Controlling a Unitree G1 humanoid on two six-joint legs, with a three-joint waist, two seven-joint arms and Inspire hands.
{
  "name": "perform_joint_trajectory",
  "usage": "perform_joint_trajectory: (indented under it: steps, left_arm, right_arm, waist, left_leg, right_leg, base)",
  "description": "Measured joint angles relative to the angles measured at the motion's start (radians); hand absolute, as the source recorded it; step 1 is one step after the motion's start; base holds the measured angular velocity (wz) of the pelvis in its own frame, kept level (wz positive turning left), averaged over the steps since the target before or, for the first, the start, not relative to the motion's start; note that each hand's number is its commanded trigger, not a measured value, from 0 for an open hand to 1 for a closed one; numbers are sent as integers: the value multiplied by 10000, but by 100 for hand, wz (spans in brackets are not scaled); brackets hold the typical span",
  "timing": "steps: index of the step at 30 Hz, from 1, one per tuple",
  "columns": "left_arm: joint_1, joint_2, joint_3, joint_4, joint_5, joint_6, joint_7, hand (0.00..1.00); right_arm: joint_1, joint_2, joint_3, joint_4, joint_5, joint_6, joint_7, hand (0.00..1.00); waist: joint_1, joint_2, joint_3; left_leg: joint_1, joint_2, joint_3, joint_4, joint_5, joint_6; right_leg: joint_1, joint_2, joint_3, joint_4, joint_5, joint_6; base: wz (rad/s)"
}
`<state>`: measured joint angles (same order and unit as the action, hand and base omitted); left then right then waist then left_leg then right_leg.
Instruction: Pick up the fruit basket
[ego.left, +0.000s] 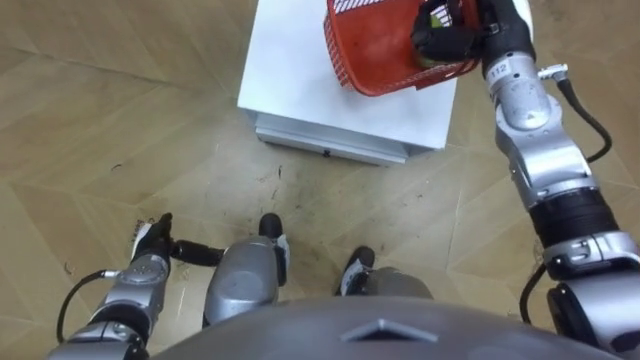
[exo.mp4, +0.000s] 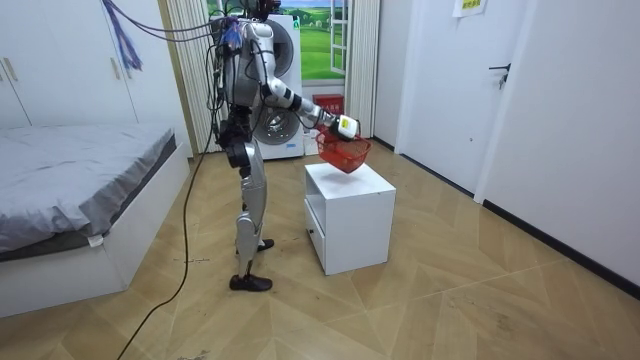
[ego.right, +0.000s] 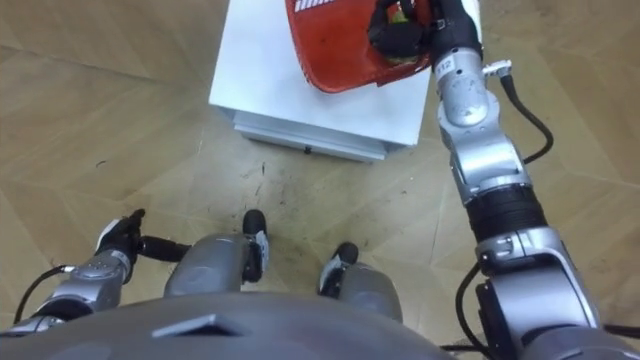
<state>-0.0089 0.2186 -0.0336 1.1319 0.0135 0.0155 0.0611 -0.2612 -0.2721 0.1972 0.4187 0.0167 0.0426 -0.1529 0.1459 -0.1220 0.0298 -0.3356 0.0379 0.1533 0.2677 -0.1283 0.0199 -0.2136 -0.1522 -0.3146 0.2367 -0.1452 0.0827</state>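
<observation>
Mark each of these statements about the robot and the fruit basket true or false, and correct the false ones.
1. The right robot hand grips the red basket. True.
2. The red basket rests on the floor. False: it is over the white cabinet.
3. Both hands grip the basket. False: the left robot hand hangs low at the robot's side, holding nothing.
4. The robot stands facing the white cabinet. True.
</observation>
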Motion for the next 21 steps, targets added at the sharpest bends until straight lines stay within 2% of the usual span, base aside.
perform_joint_trajectory:
  steps: [1,3,4,10,12,13,15,18,21]
  left_arm:
    - [-6,7,1,27,0,-3,-4,0]
    - [-2,24,-1,99,-2,-12,-9,0]
    - [-4,24,-2,98,-2,-14,-7,0]
    - [43,76,109,300,6,-154,18,0]
    - [180,112,101,358,9,-147,3,0]
    - [369,167,101,353,23,-132,12,0]
    - [813,308,79,263,468,122,86,0]
    - [1205,371,-106,204,683,426,152,0]
    - [1335,373,-107,52,684,453,137,0]
  right_arm:
    - [0,0,21,33,1,0,0,100]
    - [0,-1,95,49,8,-2,-3,56]
    - [-5,-1,99,49,6,-3,-13,0]
    - [-68,-3,155,123,122,-86,-122,0]
    - [-275,-6,156,472,142,-102,-122,0]
    - [-328,-15,156,604,146,-101,-116,0]
    - [-369,-37,146,682,145,-78,-99,0]
    - [-613,-72,149,732,173,-78,-101,0]
    - [-811,-73,151,731,174,-82,-104,0]
  waist:
    - [0,-11,7]
    - [1,-39,23]
    - [5,-45,26]
    - [73,-135,77]
    - [109,-149,84]
    - [134,-149,84]
    - [272,-144,82]
    - [448,-114,83]
    - [544,-93,83]
  left_leg:
    - [-2,0,-4,0,0,0]
    - [-5,0,-5,1,0,0]
    - [-6,1,-5,1,0,0]
    - [-95,9,-103,58,5,-8]
    - [-152,20,-154,104,2,-11]
    - [-221,16,-202,177,-2,-16]
    - [-376,43,-273,308,-5,-18]
    - [-618,101,-293,433,-6,-17]
    - [-800,108,-480,574,-9,-13]
  right_leg:
    - [0,2,-1,0,0,0]
    - [-1,4,-2,-3,0,0]
    - [-2,5,-2,-3,0,0]
    - [10,37,-181,-19,0,0]
    - [2,48,-236,-21,2,-2]
    - [8,50,-415,-20,3,-5]
    - [-51,54,-603,-3,3,-6]
    - [-211,66,-626,6,8,-15]
    - [-240,95,-760,15,35,-57]
  base:
    - [0]
    - [0]
    - [0]
    - [4]
    - [9]
    - [12]
    - [11]
    - [4]
    - [12]
